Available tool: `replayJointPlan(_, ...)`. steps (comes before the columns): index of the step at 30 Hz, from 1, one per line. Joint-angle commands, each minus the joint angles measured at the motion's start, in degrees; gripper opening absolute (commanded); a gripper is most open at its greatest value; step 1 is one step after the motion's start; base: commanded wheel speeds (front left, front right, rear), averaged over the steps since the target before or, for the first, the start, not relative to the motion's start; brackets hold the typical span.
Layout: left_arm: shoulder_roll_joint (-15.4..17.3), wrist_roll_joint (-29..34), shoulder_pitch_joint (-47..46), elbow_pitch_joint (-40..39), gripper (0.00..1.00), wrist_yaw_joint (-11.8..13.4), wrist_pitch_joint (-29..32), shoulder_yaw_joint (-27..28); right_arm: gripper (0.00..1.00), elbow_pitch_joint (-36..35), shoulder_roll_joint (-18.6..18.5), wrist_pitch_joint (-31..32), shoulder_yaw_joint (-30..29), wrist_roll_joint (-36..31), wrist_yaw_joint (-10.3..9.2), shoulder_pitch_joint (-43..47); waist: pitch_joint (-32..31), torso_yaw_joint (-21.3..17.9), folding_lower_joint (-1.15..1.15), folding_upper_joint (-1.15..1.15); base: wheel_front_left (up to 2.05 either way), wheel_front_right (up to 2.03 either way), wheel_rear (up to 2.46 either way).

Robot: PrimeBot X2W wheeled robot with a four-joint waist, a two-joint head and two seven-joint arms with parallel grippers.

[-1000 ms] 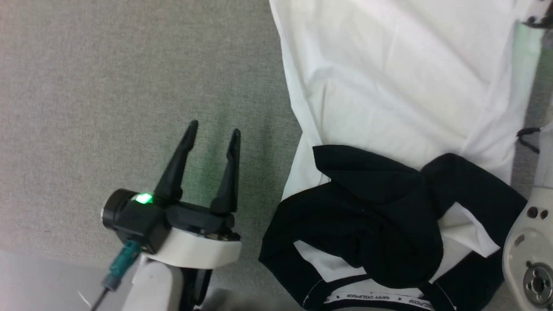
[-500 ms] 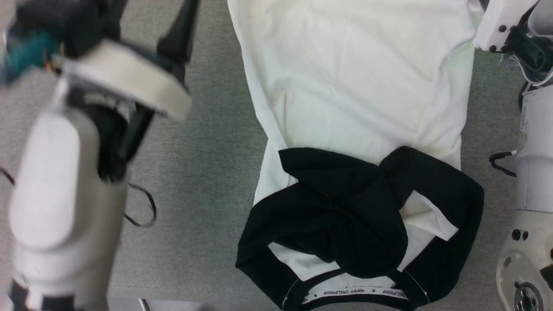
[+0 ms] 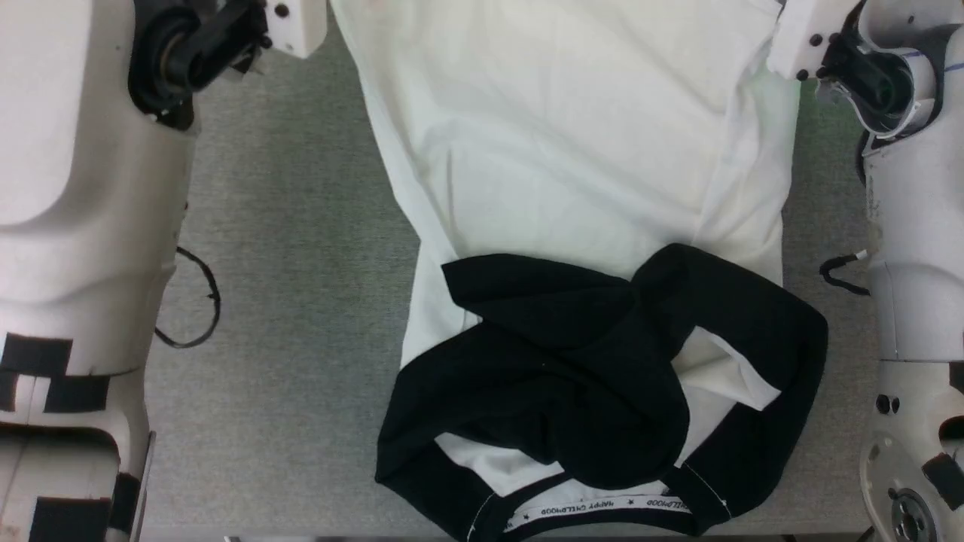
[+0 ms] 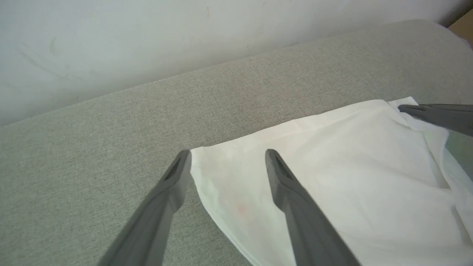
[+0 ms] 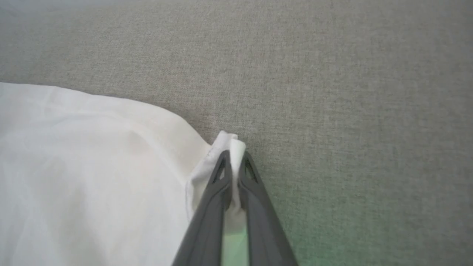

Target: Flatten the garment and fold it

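At the garment's [image 3: 572, 150] far right corner, the right fingers [image 5: 214, 192] are clamped on its white hem. The left fingers [image 4: 292, 195] stand apart, with the far left corner between them. The garment lies lengthwise on the worktop [image 3: 301, 301], collar [image 3: 602, 513] nearest the robot.

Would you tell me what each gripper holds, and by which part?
The right gripper pinches the garment by a white corner; the left gripper holds nothing.
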Motion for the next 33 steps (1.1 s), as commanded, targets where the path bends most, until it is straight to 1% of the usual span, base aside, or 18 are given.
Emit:
replayJointPlan(1, 0.04, 0.49, -0.98, 1.22, 1.00, 0.61, 0.83, -0.38, 0.00, 0.68, 0.01, -0.55, 0.78, 0.69, -0.04, -0.57, 1.47, -1.58, -0.01, 0.00, 0.00, 0.00, 0.00)
replayJointPlan(5, 0.24, 0.74, -2.50, 4.01, 1.00, 1.89, 5.05, -1.26, 0.00, 1.97, 0.01, -1.51, 2.50, 2.09, -0.04, -1.32, 2.40, -2.88, -0.01, 0.00, 0.00, 0.00, 0.00)
replayJointPlan(8, 1.38, 2.17, -3.16, 5.17, 1.00, 2.93, 6.47, -1.92, 0.00, 2.65, 0.01, -2.07, 3.50, 3.02, -0.04, -1.91, 3.18, -3.86, -0.01, 0.00, 0.00, 0.00, 0.00)
replayJointPlan(15, 4.00, 3.40, -2.94, 6.79, 1.00, 5.83, 6.25, -0.62, 0.00, 3.63, 0.01, -2.85, 4.35, 4.04, -0.04, -2.57, 4.59, -5.44, -0.01, 0.00, 0.00, 0.00, 0.00)
replayJointPlan(17, 4.27, 3.01, -2.62, 6.98, 1.00, 6.21, 6.28, -0.16, 0.00, 3.77, 0.01, -2.93, 4.10, 4.01, -0.04, -2.63, 4.92, -5.58, -0.01, 0.00, 0.00, 0.00, 0.00)
replayJointPlan(19, 4.25, 2.16, -2.30, 6.93, 1.00, 6.05, 6.42, 0.23, 0.00, 3.86, 0.01, -3.01, 3.83, 3.77, -0.04, -2.76, 5.23, -5.65, -0.01, 0.00, 0.00, 0.00, 0.00)
replayJointPlan(20, 4.09, 1.58, -2.21, 6.86, 0.92, 5.94, 6.39, 0.52, 0.00, 3.86, 0.01, -3.01, 3.69, 3.68, -0.04, -2.87, 5.42, -5.66, -0.01, 0.00, 0.00, 0.00, 0.00)
replayJointPlan(21, 3.91, 0.98, -2.08, 6.82, 0.37, 5.64, 6.49, 0.66, 0.00, 3.85, 0.01, -3.03, 3.53, 3.57, -0.04, -2.98, 5.59, -5.66, -0.01, 0.00, 0.00, 0.00, 0.00)
replayJointPlan(22, 3.61, 0.07, -1.82, 6.91, 0.00, 5.30, 7.04, 0.83, 0.00, 3.84, 0.01, -3.05, 3.40, 3.45, -0.04, -3.07, 5.70, -5.62, -0.01, 0.00, 0.00, 0.00, 0.00)
replayJointPlan(23, 3.39, -0.84, -1.55, 6.89, 0.00, 4.71, 7.92, 0.79, 0.00, 3.85, 0.01, -3.05, 3.25, 3.32, -0.04, -3.16, 5.77, -5.57, -0.01, 0.00, 0.00, 0.00, 0.00)
replayJointPlan(27, 3.31, -2.32, -1.19, 6.20, 0.00, 3.83, 9.38, 0.80, 0.00, 3.82, 0.01, -3.10, 2.73, 2.68, -0.04, -3.54, 5.93, -5.29, -0.01, 0.00, 0.00, 0.00, 0.00)
replayJointPlan(30, 3.38, -2.49, -1.18, 4.97, 0.00, 2.96, 7.31, 0.98, 0.00, 3.72, 0.01, -3.58, 2.58, 2.40, -0.04, -3.81, 5.73, -4.85, -0.01, 0.00, 0.00, 0.00, 0.00)
replayJointPlan(33, 3.59, -2.00, -1.25, 4.39, 0.00, 1.89, 2.99, 1.18, 0.00, 3.58, 0.01, -4.40, 2.50, 2.56, -0.04, -4.03, 5.22, -4.36, -0.01, 0.00, 0.00, 0.00, 0.00)
